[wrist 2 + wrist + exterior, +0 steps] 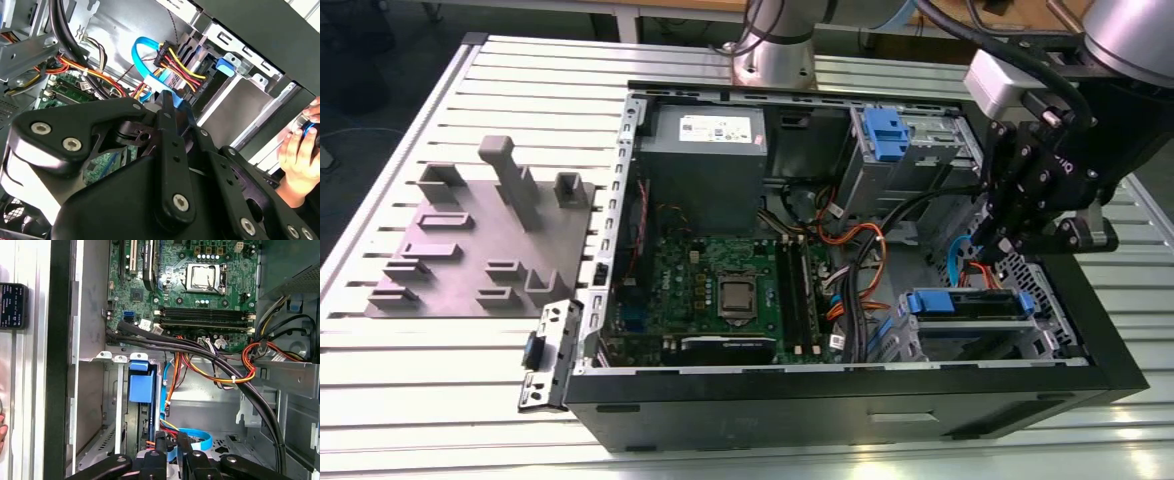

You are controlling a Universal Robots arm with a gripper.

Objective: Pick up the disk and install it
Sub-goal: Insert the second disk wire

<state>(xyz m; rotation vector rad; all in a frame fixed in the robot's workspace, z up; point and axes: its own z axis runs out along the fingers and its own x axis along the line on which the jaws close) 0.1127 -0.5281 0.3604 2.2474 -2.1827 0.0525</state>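
The disk (970, 304) sits in the drive cage at the near right corner of the open computer case (854, 400), its blue bracket facing up. In the first wrist view the disk's blue bracket (141, 386) stands in the cage slot, just beyond the fingertips. My gripper (1007, 240) hangs over the case's right side, a little above and behind the cage. In both wrist views the black fingers (160, 446) are slightly open at the tips, with nothing held. A blue data cable (142, 60) loops behind the fingertips (166, 106).
Black, orange and yellow cable bundles (210, 360) cross between the motherboard (720, 285) and the cage. A second blue bracket (886, 135) sits in the far bay beside the grey power supply (707, 140). A grey fixture plate (480, 240) lies left of the case. A person's hand (300, 150) is outside the case.
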